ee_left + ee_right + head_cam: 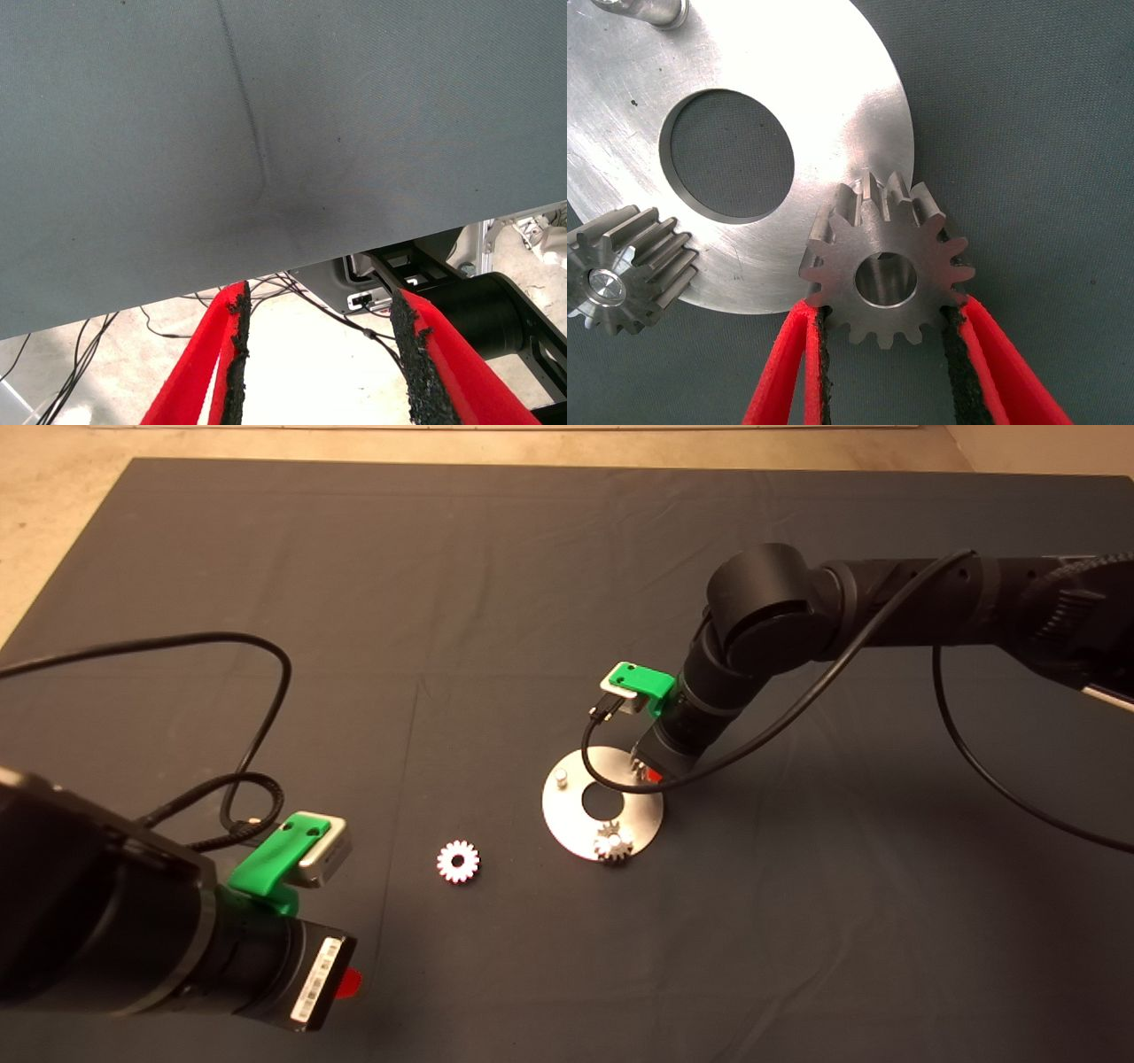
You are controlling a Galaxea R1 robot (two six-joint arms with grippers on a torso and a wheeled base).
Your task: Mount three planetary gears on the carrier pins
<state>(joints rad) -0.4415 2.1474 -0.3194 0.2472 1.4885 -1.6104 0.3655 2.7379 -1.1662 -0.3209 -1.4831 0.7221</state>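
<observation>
The shiny round disc (567,815) lies on the dark mat right of centre. One planetary gear (612,842) sits on the near pin, and another pin (562,779) stands bare. My right gripper (645,772) is shut on a second gear over the disc's right edge. In the right wrist view this gear (886,274) sits flat between the fingers (788,372) at the rim of the disc (833,88). The third pin is hidden. The seated gear (620,279) and bare pin (642,9) show there too. A third gear (458,861) lies loose on the mat. My left gripper (350,981) is open and empty (319,301).
A black cable (266,691) loops over the mat's left side from the left arm. The right arm's cable (611,784) hangs across the disc. The left wrist view looks past the mat's edge (266,270) at floor cables and a black frame (496,319).
</observation>
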